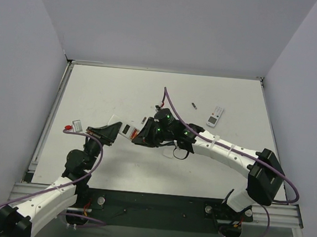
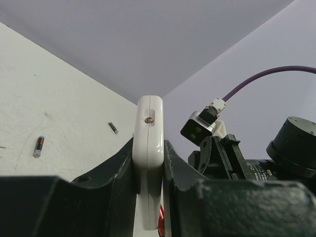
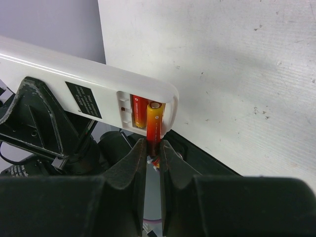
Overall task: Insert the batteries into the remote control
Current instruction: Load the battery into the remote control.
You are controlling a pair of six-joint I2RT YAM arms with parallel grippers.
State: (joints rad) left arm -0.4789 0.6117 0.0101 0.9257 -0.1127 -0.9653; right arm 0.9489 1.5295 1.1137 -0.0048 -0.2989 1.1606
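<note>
Left gripper clamps the remote edge-on. Right gripper pinches the second battery, nose in the bay beside the seated battery. Tilt it flat, press gently; polarity marks seem unreadable.

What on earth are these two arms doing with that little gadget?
They are loading batteries into a small rectangular white-backed remote control. The left end effector clamps the remote by its sides, with the open battery compartment turned toward the other arm. One small red cylindrical battery already sits in the compartment. The right end effector is shut on a second red battery. Its tip is in the slot beside the first, but it is not yet lying flat.
</note>
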